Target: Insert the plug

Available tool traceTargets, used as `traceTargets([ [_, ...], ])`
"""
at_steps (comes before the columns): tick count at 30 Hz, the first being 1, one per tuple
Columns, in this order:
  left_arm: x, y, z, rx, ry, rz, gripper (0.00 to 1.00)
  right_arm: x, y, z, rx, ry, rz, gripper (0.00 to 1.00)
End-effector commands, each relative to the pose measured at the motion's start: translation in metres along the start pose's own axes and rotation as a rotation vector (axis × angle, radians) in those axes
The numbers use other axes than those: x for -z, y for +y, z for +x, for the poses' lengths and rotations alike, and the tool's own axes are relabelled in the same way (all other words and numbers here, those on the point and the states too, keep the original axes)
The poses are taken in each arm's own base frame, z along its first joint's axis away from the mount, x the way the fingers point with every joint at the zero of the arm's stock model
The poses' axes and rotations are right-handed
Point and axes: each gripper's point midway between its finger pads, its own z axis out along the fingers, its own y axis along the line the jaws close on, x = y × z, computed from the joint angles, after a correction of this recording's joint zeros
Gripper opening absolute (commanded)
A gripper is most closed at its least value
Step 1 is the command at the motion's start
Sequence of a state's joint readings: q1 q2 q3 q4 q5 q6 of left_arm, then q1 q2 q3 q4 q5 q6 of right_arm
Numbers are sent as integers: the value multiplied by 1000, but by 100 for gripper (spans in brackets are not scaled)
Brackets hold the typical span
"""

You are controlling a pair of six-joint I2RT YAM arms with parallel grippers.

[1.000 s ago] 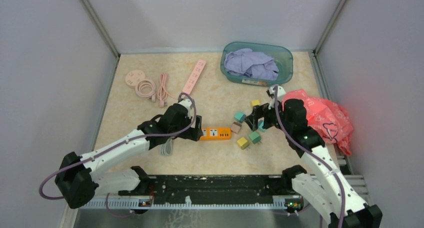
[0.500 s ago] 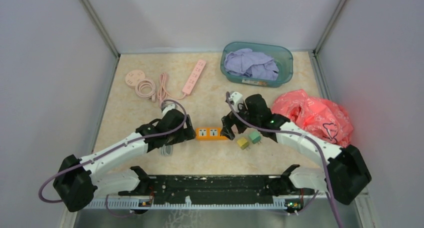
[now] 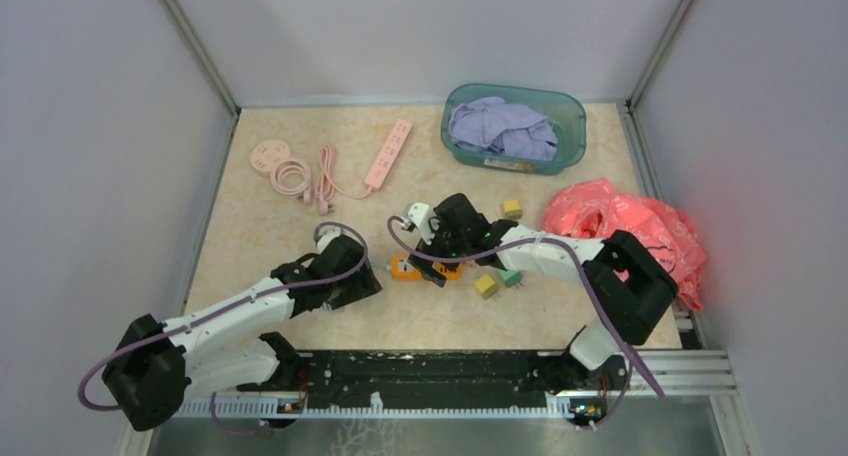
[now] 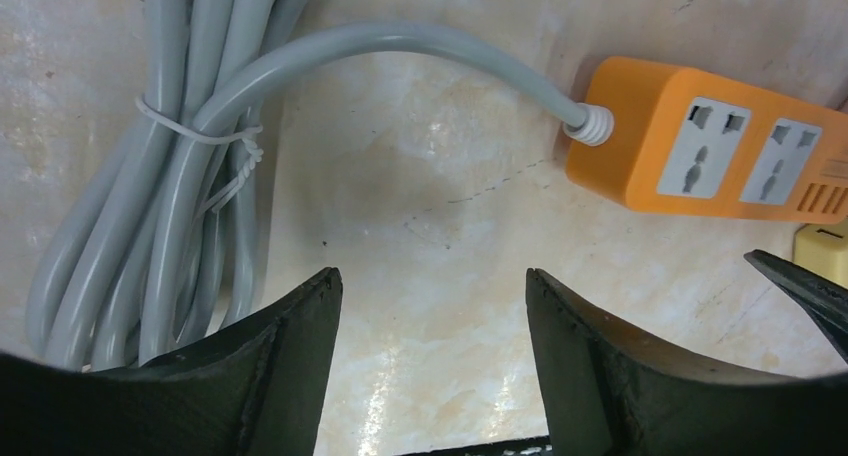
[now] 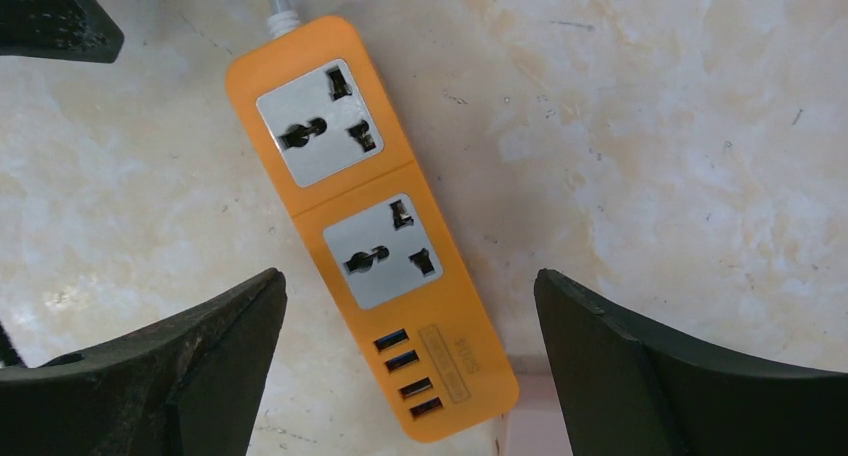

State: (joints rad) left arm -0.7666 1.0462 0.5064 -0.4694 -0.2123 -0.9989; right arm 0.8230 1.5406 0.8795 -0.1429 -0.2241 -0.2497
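The right end effector [image 5: 407, 276] hangs wide open and empty, with the orange power strip [image 5: 370, 226] lying directly beneath, between its fingers. The left end effector [image 4: 432, 276] is parted too and holds nothing, the grey cable [image 4: 180, 176] off to its side. The yellow plug [image 3: 486, 285] and green plug [image 3: 511, 275] lie on the bench just to the right of the right one. With no plug in hand and nothing bracing the strip, a descent would likely shove or grab the strip. A second earlier the right arm was among the plugs, and the left sat against the strip's cable end
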Motion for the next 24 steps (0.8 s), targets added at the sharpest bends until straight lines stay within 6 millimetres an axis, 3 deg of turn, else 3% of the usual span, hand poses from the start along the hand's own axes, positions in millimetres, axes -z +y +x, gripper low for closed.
traceTargets([
  [1, -8, 4, 0, 87, -12, -22, 72, -10, -7, -19, 94, -20, 28, 93],
  [6, -19, 20, -3, 94, -41, -89, 70, -17, -8, -4, 112, 39, 47, 87],
  [11, -25, 52, -18, 140, -135, -235, 67, -17, -6, 6, 106, 79, 46, 71],
  [19, -25, 87, -86, 203, -364, -423, 65, -6, 5, 0, 43, 38, 37, 42],
  [24, -23, 96, -128, 219, -481, -534, 64, -7, 20, -4, -21, 29, 28, 38],
])
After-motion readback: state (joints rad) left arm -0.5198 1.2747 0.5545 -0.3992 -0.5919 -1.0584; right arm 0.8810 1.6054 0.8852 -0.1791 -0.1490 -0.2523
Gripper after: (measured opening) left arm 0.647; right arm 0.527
